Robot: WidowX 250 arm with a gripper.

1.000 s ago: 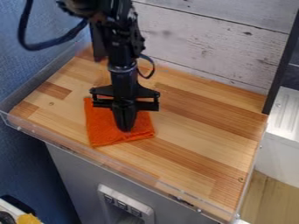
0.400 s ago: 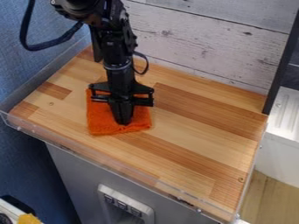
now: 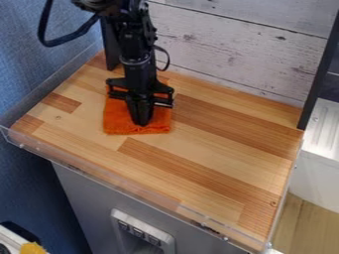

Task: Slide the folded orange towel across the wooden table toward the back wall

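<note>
Right over the orange cloth [image 3: 118, 120], left of the frame's centre and a little above its middle, the black gripper [image 3: 141, 123] hangs down with its two fingers together. Its tip is against the cloth, though whether any fabric is pinched between the fingers I cannot tell. The cloth lies spread on the wooden worktop [image 3: 212, 144], its lower edge running just below the tip, with orange showing on both sides of the gripper and its upper part partly hidden behind it. The black arm [image 3: 138, 59] comes in from the top edge, left of centre, and a dark cable [image 3: 63, 39] loops out beside it in the upper left of the frame. Behind the worktop, whitewashed planks [image 3: 245, 49] stretch across the top, ending at a slanting black post [image 3: 317, 74] on the right. Blue textured material [image 3: 29, 74] lines the left side. Along the worktop's front runs a clear rim [image 3: 126, 184], above a grey panel [image 3: 86, 193] that carries a pale fitting [image 3: 165, 240] at bottom centre. A bit of something yellow [image 3: 31, 248] sits at the lower left corner.
</note>
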